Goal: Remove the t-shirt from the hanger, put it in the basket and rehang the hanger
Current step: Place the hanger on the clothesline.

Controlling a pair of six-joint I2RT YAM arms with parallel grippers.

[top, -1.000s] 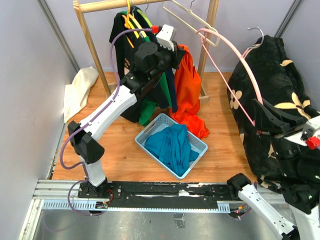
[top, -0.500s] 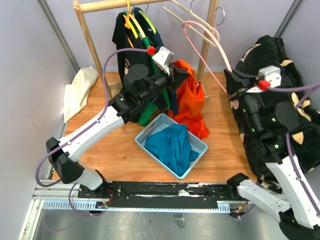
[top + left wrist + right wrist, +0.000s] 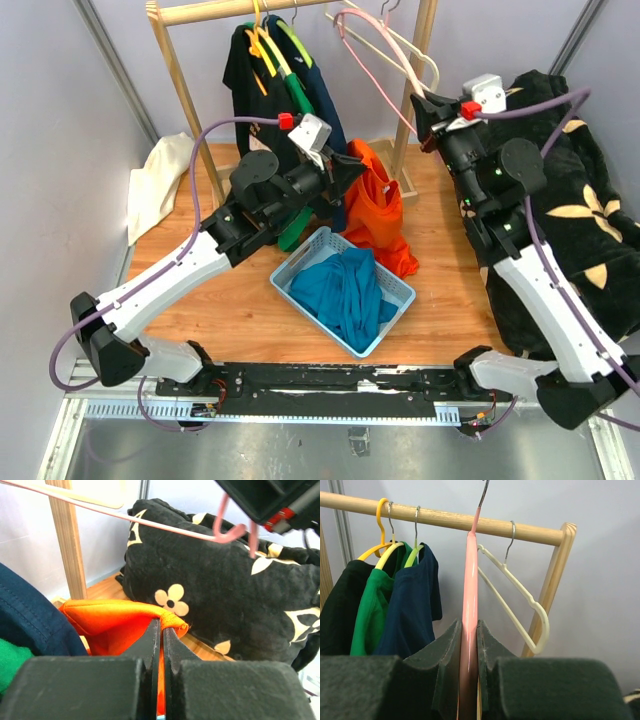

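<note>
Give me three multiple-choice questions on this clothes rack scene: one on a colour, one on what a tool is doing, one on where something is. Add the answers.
1. What colour is the hanger in the right tool?
A) yellow
B) cream
C) pink

2. How is the left tool?
A) open and empty
B) shut on the orange t-shirt
C) shut on the hanger

3. Where is the teal garment?
A) in the blue basket
B) in the left tool
C) draped over the hanger

Answers:
1 C: the bar clamped between the right wrist view's fingers is pink.
2 B: its fingers pinch a fold of orange cloth.
3 A: it lies heaped inside the basket, apart from both arms.
</note>
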